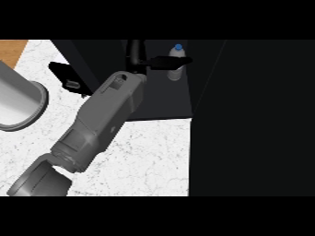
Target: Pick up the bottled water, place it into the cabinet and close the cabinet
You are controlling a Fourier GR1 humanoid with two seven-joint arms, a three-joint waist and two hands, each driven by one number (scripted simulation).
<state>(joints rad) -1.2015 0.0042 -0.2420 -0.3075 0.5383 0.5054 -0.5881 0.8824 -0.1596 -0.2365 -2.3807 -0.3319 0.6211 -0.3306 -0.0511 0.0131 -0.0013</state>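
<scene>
The cabinet [255,115] filled the whole right side of the view as a dark mass, its inside in deep shadow. Left of the cabinet and below its shaded floor lay the white speckled counter [147,156], with a strip of brown wood [4,50] beyond it, far from the cabinet at the upper left.

A big grey cylinder [7,94], a fixed post by its look, came in from the left edge, well apart from the cabinet, and ended in a round rim over the counter. A small flat black shape [68,76] lay between it and the cabinet, too dark to tell what it was.

The reaching forearm [96,126] ran from the lower left up toward the cabinet, crossing the counter at a slant, its wrist at the cabinet's opening. Which arm it was could not be told for sure; it seemed the left.

The left hand [161,62] was inside the cabinet, black against black. Its fingers [177,60] stretched out straight across the bottle's upper part, touching or just in front of it; whether the thumb closed behind could not be told.

The bottle [176,69] stood upright inside the cabinet, near its back, pale with a blue cap [178,47], the hand crossing it just below the neck.
</scene>
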